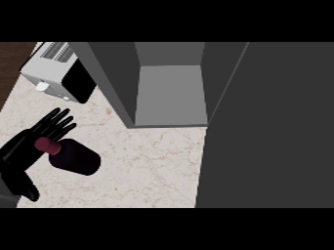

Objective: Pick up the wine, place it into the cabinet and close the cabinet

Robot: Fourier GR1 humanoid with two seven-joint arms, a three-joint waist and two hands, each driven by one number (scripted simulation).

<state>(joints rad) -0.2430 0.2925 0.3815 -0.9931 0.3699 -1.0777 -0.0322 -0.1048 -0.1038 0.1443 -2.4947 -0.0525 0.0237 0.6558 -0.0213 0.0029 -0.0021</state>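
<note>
- Left hand [36,139], fingers straight, rests against the wine's [73,155] neck; no grasp yet.
- Wine sits on the desk [148,166], well apart from the cabinet [170,93].
- Cabinet stands open: lifting, placing and closing all remain.

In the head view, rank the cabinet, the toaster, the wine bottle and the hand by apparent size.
1. Open grey cabinet, largest.
2. White-and-black toaster.
3. Dark wine bottle with a red cap and black left hand: they look alike, and the hand may be nearer the camera, so unranked.
</note>
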